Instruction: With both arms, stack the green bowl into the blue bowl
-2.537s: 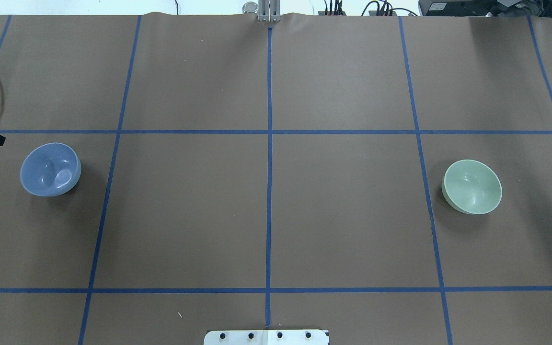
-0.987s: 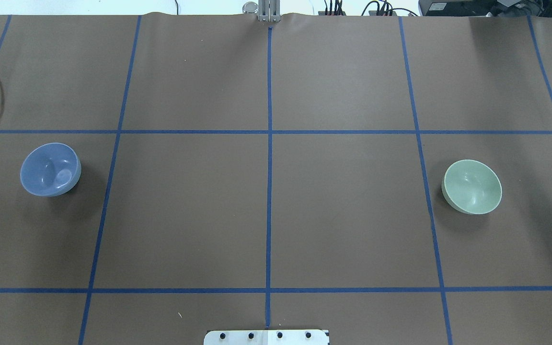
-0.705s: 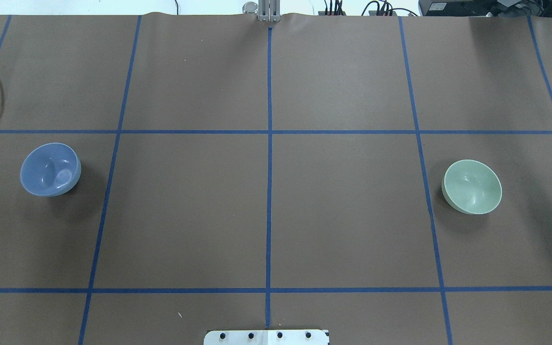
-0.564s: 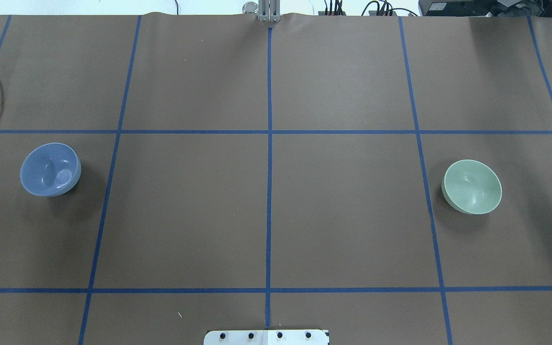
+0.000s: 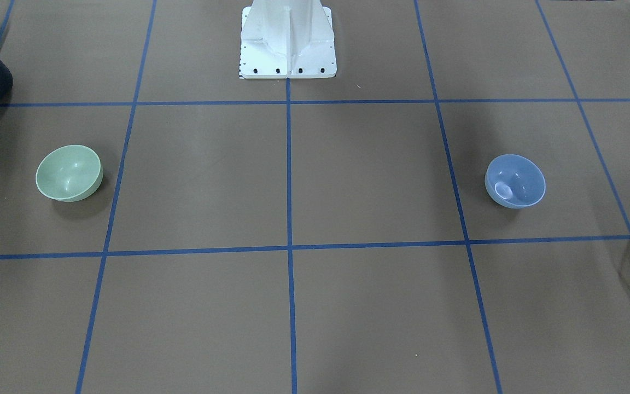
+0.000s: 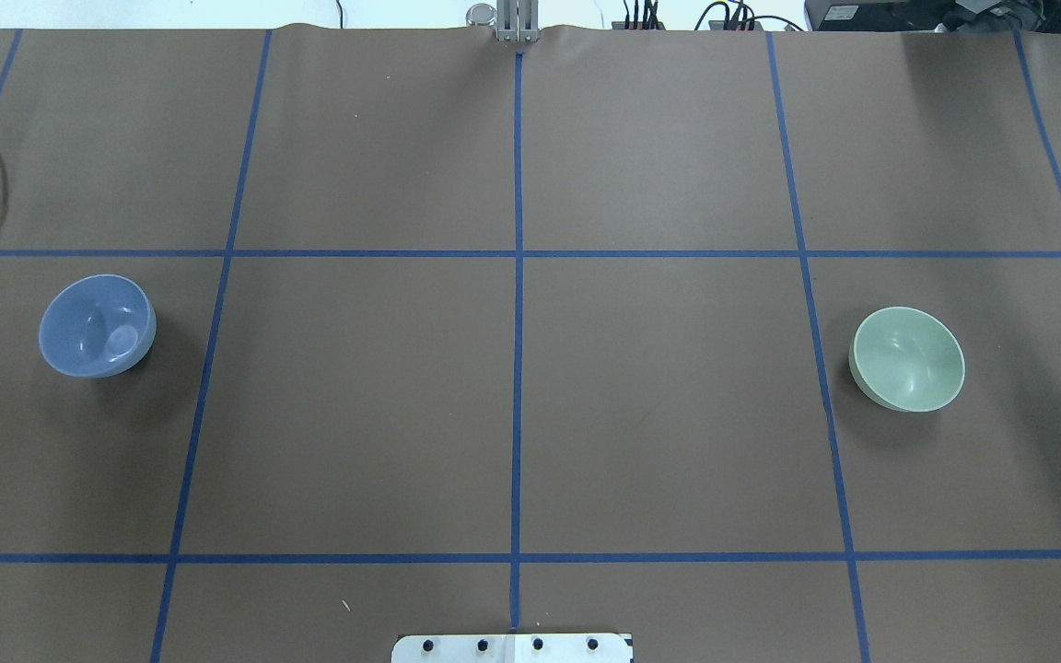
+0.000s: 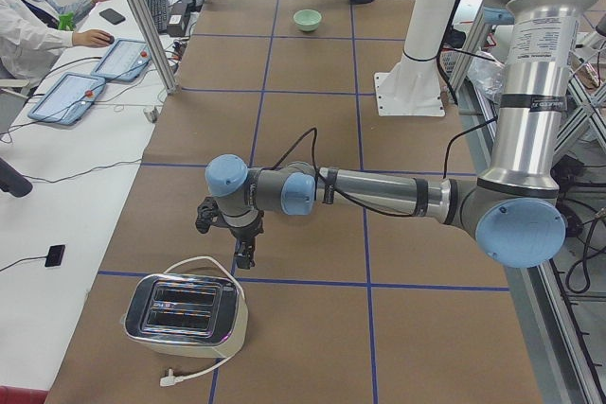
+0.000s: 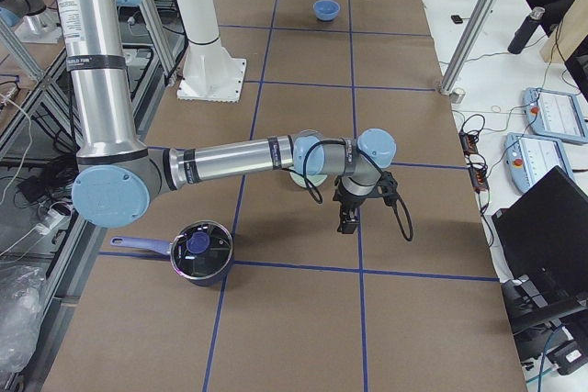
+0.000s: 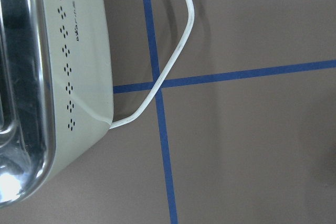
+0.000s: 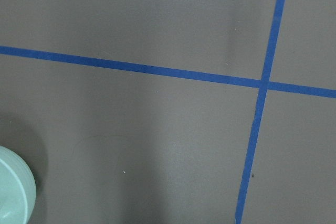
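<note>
The blue bowl (image 6: 98,325) stands upright at the table's left, also the blue bowl (image 5: 515,181) and, far off, the blue bowl (image 8: 326,9). The green bowl (image 6: 907,359) stands upright at the right, also the green bowl (image 5: 69,173); its rim shows in the right wrist view as the green bowl (image 10: 13,195). My left gripper (image 7: 244,260) hangs by the toaster, outside the blue bowl. My right gripper (image 8: 346,224) hangs just beyond the green bowl (image 8: 308,178), which my forearm partly hides. Both point down, holding nothing; I cannot tell whether they are open or shut.
A toaster (image 7: 185,314) with a white cord (image 9: 176,59) sits at the table's left end. A dark pot (image 8: 200,250) with a lid stands at the right end. The white pedestal (image 5: 287,41) is at the robot's edge. A person sits at a side desk (image 7: 38,30).
My left gripper's black tip, at the overhead view's left edge 2.5 s ago, has gone out of that view. Both bowls stayed in place.
</note>
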